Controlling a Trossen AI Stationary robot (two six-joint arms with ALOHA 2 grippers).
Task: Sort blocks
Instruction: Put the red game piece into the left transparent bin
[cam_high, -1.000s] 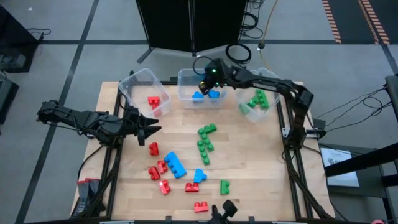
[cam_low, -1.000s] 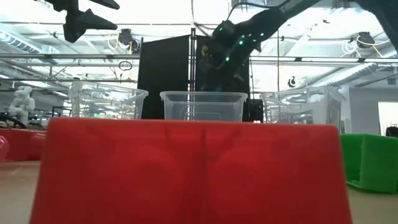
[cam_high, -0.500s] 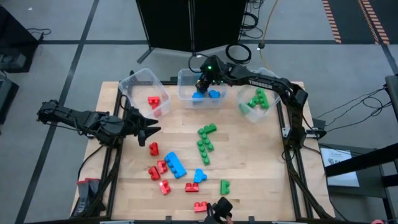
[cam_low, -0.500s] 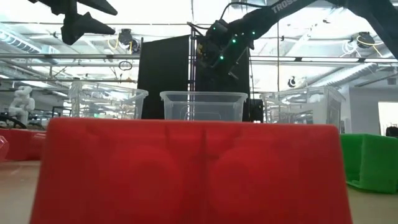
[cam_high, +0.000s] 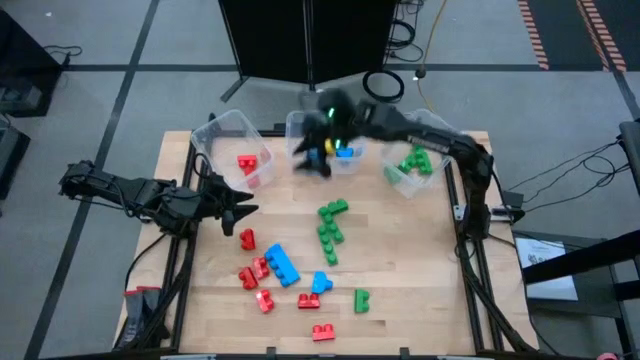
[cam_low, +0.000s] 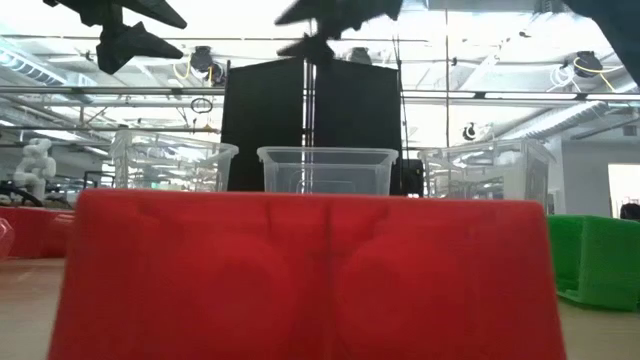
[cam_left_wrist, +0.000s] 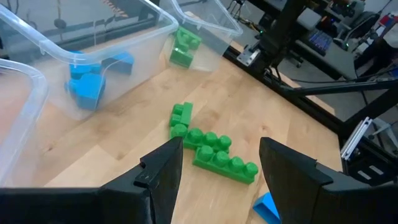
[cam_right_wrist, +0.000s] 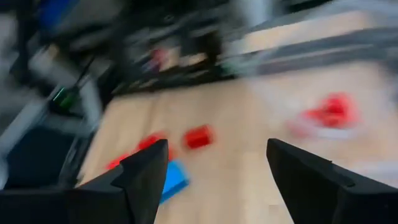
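Note:
Red, blue and green blocks lie loose on the wooden table: green ones (cam_high: 328, 228) in the middle, red ones (cam_high: 254, 275) and a blue one (cam_high: 282, 264) toward the near left. A red block (cam_high: 247, 163) lies in the left clear bin (cam_high: 215, 137). Blue blocks (cam_high: 344, 152) lie in the middle bin (cam_high: 296, 122), and green blocks (cam_high: 415, 160) in the right bin (cam_high: 436, 126). My right gripper (cam_high: 308, 160) (cam_right_wrist: 217, 180) is open and blurred, high above the middle bin's near side, holding nothing. My left gripper (cam_high: 243, 208) (cam_left_wrist: 221, 149) is open above the table's left part.
A red block (cam_low: 300, 275) stands right in front of the low camera and fills most of that view, with a green block (cam_low: 600, 260) to its right. The three bins stand in a row along the table's far edge.
My right gripper has swung quickly from over the middle bin toward the table's left and near side, and has risen. The blue blocks stay in the middle bin.

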